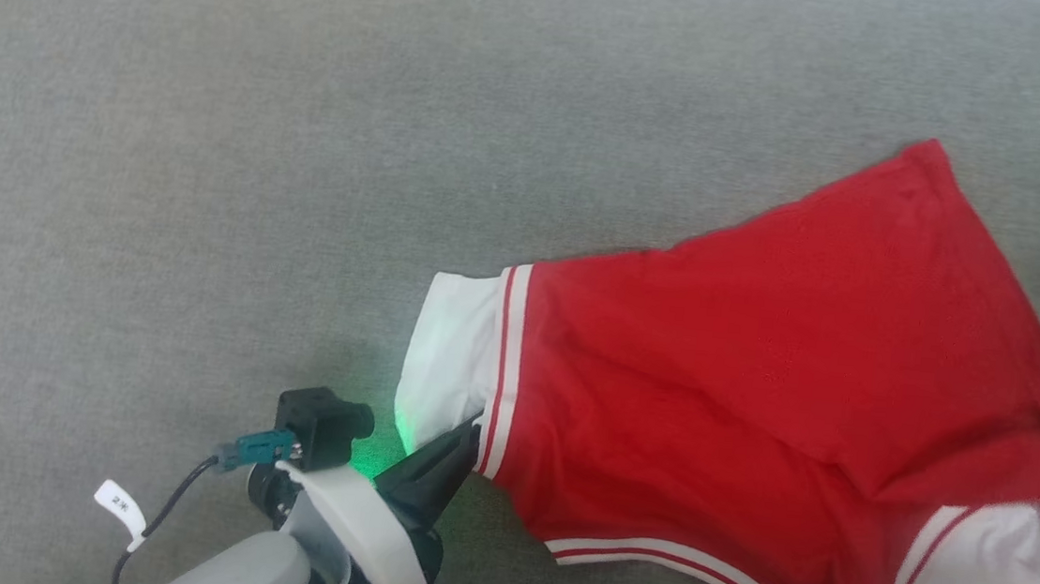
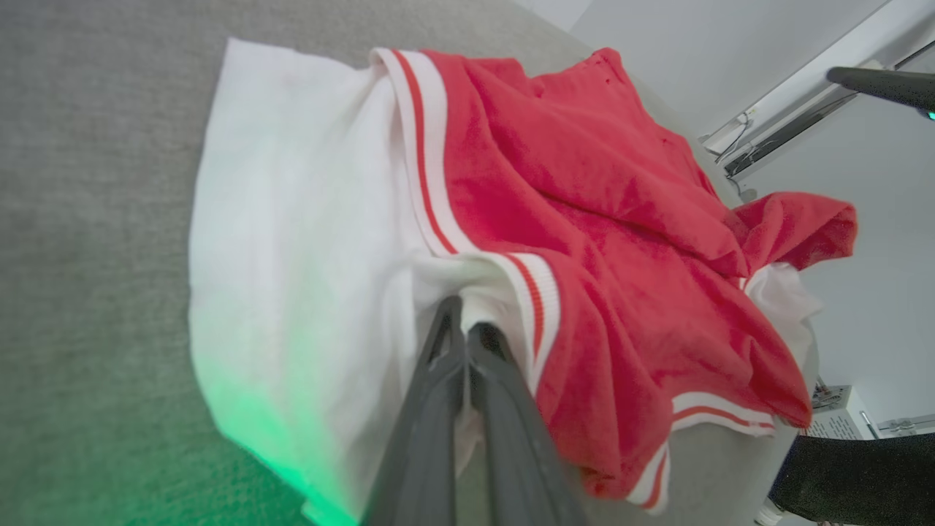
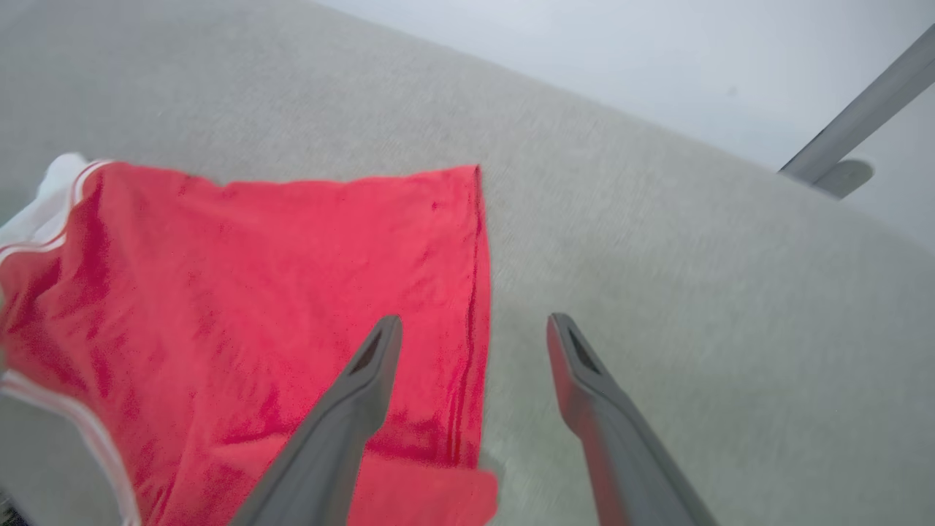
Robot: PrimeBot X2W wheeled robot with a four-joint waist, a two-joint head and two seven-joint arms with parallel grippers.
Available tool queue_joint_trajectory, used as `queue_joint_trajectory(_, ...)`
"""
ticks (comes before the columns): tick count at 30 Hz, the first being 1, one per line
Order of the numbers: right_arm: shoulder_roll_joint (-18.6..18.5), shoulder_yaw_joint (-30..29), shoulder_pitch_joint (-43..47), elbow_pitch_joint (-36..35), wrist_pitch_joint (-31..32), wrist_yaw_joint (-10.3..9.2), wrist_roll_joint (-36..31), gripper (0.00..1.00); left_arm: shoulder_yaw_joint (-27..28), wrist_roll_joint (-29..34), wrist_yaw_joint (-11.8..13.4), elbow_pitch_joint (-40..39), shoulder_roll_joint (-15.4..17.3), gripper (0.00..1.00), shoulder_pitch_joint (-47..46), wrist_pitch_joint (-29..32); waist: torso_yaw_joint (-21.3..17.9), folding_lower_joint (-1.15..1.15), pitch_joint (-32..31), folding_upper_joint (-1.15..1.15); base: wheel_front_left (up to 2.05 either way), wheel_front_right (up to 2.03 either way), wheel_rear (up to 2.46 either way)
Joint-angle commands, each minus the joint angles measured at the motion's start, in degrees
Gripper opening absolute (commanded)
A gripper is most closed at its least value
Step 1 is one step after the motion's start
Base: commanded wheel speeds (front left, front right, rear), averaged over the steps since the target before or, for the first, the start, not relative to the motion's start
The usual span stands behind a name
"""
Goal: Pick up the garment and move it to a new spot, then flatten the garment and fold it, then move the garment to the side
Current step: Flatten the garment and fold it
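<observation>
Jaws of the left gripper (image 2: pixel 464 330) are pressed together on the white sleeve end (image 2: pixel 292 241) of the garment (image 1: pixel 739 368), pinching the cloth just beside the striped trim (image 2: pixel 424 161). Those of the right gripper (image 3: pixel 475 325) stand wide apart with nothing gripped between them. Under both spreads a grey upholstered surface (image 1: pixel 211 162), running off on every side of the fingertips. The garment lies on it, mostly flat. In the head view it stretches from the left jaws' pinch ahead and off to their right, one red corner (image 1: pixel 927 163) reaching farthest away. At the end opposite the pinch, well apart from the left jaws, a red fold (image 2: pixel 796 226) is bunched up above a second white sleeve end (image 1: pixel 975 576). In the right wrist view the garment's straight red edge (image 3: pixel 478 292) runs up between the two open fingers: the finger on that view's left hangs over red cloth, the other over bare grey fabric. Whether either finger touches what is below it I cannot tell. A band of hem trim (image 1: pixel 675 564) runs along the garment's near side, to the right of the left jaws. Just behind those jaws sits the black wrist camera (image 1: pixel 320 425). Beside it is a teal connector (image 1: pixel 257 448), and a white label (image 1: pixel 120 502) is on its cable. A green glow (image 1: pixel 384 449) falls on the sleeve end and the grey fabric next to the shut fingertips.
</observation>
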Motion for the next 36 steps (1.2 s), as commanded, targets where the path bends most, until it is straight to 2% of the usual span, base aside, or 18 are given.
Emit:
queue_joint_trajectory(1, 4.5, -0.8, -3.4, 2.6, 2.0, -0.01, -4.6, 1.00, 0.1, 0.7, -0.6, 0.6, -0.6, 0.00, -1.1, -0.2, 1.3, 0.00, 0.9, 0.00, 0.00, 0.00, 0.00)
queue_joint_trajectory(5, 13.8, 0.7, -12.4, 9.6, 7.2, -0.05, -19.9, 1.00, 0.5, 1.9, -1.1, 1.4, -1.8, 0.00, -2.3, -0.2, 2.6, 0.00, 2.8, 0.00, 0.00, 0.00, 0.00)
queue_joint_trajectory(8, 22.8, 2.9, -17.8, 17.0, 10.8, -0.04, -22.9, 1.00, 0.9, 2.2, -1.3, 2.3, -2.9, 0.00, -2.8, -0.2, 3.3, 0.00, 3.6, 0.00, 0.00, 0.00, 0.00)
queue_joint_trajectory(11, 27.6, 5.5, -21.9, 24.0, 13.3, -0.06, -22.8, 1.00, 1.0, 2.9, -1.7, 3.0, -4.0, 0.00, -3.5, -0.2, 4.2, 0.00, 4.4, 0.00, 0.00, 0.00, 0.00)
queue_joint_trajectory(15, 29.6, 9.7, -25.3, 30.5, 15.4, -0.05, -23.9, 1.00, 1.4, 3.5, -2.0, 3.8, -5.4, 0.00, -4.3, -0.1, 5.5, 0.00, 5.4, 0.00, 0.00, 0.00, 0.00)
queue_joint_trajectory(22, 30.5, 14.0, -27.2, 35.4, 19.4, -0.06, -20.5, 1.00, 2.7, 4.4, -2.3, 4.8, -6.1, 0.00, -3.8, -0.1, 5.7, 0.00, 6.4, 0.00, 0.00, 0.00, 0.00)
queue_joint_trajectory(24, 30.9, 15.4, -27.5, 35.8, 20.4, -0.05, -19.1, 0.26, 2.9, 4.6, -2.3, 5.1, -6.4, 0.00, -3.8, 0.0, 5.5, 0.00, 6.5, 0.00, 0.00, 0.00, 0.00)
queue_joint_trajectory(25, 31.1, 15.6, -27.7, 36.0, 20.2, -0.05, -18.0, 0.00, 3.1, 4.8, -2.3, 5.3, -6.5, 0.00, -4.0, 0.0, 5.3, 0.00, 6.5, 0.00, 0.00, 0.00, 0.00)
queue_joint_trajectory(28, 31.9, 15.4, -29.1, 36.3, 17.3, -0.05, -15.2, 0.00, 2.7, 6.5, -2.3, 6.2, -6.0, 0.00, -5.9, 0.0, 5.0, 0.00, 5.9, 0.00, 0.00, 0.00, 0.00)
queue_joint_trajectory(31, 33.5, 12.0, -30.2, 37.5, 13.6, -0.05, -9.5, 0.00, 4.1, 6.8, -2.4, 6.1, -5.6, 0.00, -8.1, -0.1, 4.3, 0.00, 4.6, 0.00, 0.00, 0.00, 0.00)
queue_joint_trajectory(36, 36.2, 6.9, -32.7, 40.6, 6.5, -0.04, -3.3, 0.00, 6.2, 2.9, -2.4, 5.0, -4.3, 0.00, -13.9, 0.0, 2.3, 0.00, 2.4, 0.00, 0.00, 0.00, 0.00)
